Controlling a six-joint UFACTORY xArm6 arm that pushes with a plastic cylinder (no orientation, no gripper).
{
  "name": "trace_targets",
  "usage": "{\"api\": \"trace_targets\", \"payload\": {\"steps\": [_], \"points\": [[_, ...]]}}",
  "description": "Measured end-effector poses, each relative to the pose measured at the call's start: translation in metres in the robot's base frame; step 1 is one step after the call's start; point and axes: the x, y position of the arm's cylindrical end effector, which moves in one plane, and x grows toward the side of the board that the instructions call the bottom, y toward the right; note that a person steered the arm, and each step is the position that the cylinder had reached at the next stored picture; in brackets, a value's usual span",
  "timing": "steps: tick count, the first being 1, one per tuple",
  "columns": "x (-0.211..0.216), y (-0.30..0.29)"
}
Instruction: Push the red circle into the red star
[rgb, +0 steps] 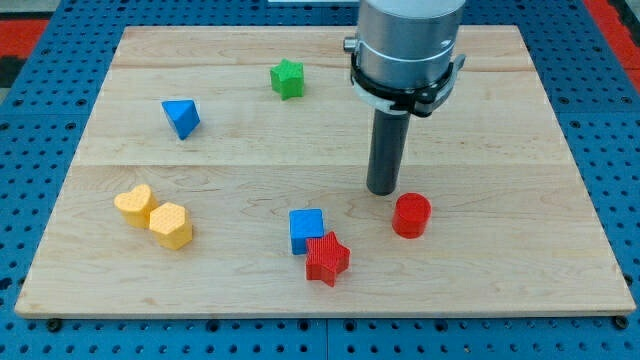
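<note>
The red circle is a short red cylinder lying right of the board's middle, toward the view's bottom. The red star lies lower and to the left of it, a clear gap between them. My tip rests on the board just up and left of the red circle, very close to it, whether touching I cannot tell. A blue cube touches the red star's upper left side.
A green star lies near the view's top centre. A blue triangle lies at upper left. A yellow heart and a yellow hexagon sit together at lower left. The wooden board lies on a blue pegboard.
</note>
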Motion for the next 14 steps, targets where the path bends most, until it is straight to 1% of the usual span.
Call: {"api": "trace_targets", "payload": {"steps": [1, 2, 3, 4, 5, 6, 7, 8, 9, 10, 12, 13, 14], "points": [[0.017, 0.017], [0.055, 0.017], [0.057, 0.019], [0.045, 0.064], [0.068, 0.109], [0.087, 0.099], [0.087, 0.053], [0.092, 0.025], [0.094, 0.037], [0.110, 0.043], [0.112, -0.010], [0.114, -0.015], [0.103, 0.010]]}}
